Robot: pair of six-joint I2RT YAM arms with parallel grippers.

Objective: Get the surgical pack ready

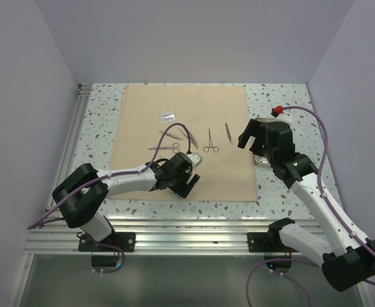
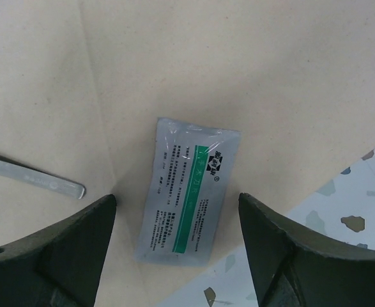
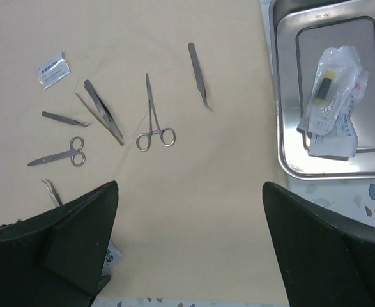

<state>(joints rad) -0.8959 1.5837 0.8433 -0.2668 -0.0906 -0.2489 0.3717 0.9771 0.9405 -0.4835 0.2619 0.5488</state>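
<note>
The tan cloth sheet (image 1: 184, 137) lies spread flat on the table. On it lie small scissors (image 3: 56, 155), ring-handled forceps (image 3: 153, 116), tweezers (image 3: 198, 73) and a small packet (image 3: 53, 69). A grey packet with a green stripe (image 2: 187, 192) rests near the cloth's front edge. My left gripper (image 2: 177, 211) hangs open over it, one finger on each side, touching nothing. The steel tray (image 3: 283, 83) sits just off the cloth's right edge and holds clear packets (image 3: 334, 96). My right gripper (image 3: 190, 192) is open above bare cloth, left of the tray.
The speckled tabletop (image 1: 289, 128) shows round the cloth. White walls close in the back and both sides. More tweezers (image 3: 101, 110) lie among the instruments. A metal tweezer end (image 2: 34, 179) lies left of the left gripper. The right arm covers most of the tray in the top view.
</note>
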